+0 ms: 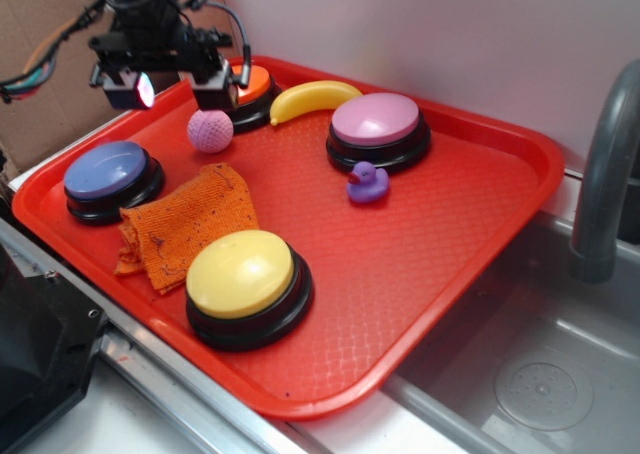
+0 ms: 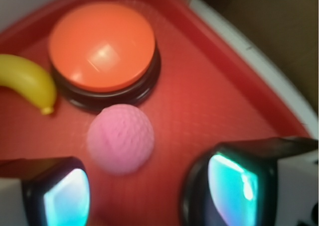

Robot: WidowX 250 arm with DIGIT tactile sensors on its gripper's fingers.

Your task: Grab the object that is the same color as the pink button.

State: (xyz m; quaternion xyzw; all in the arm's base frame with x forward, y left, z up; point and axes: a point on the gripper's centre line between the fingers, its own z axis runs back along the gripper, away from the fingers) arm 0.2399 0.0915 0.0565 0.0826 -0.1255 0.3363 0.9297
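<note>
Risk first. The small pink dimpled ball (image 2: 120, 139), golf-ball texture, sits free on the red textured plastic tray (image 1: 420, 274) and we judge it will roll if one pad meets it before the other. In the wrist view it lies above and btwn the two fingertips (image 2: 65, 196), closer to the left-of-frame one, so an off-centre descent could nudge it toward the orange-topped round button on a black base (image 2: 102, 44) just behind it, or squirt it sideways on closing. The yellow plastic banana (image 2: 27, 84) at the left edge of that frame is a second thing it could run into. Dimpled surface may help friction; the round shape does not.

Colour check: the ball matches the large pink-mauve domed button on a black base (image 1: 377, 119) at upper centre-right of the exterior view. The small purple rubber duck (image 1: 367, 184) below that button is close in hue; wrong target, and well apart from the gripper.

Gripper (image 1: 170, 86), upper left of the exterior frame: jaws spread wide, gap wider than the ball. Holds nothing, touches nothing we can see. It hangs above the tray, up and left of the ball. Ball is at upper left-centre of the exterior frame, just beside the orange button.
</note>
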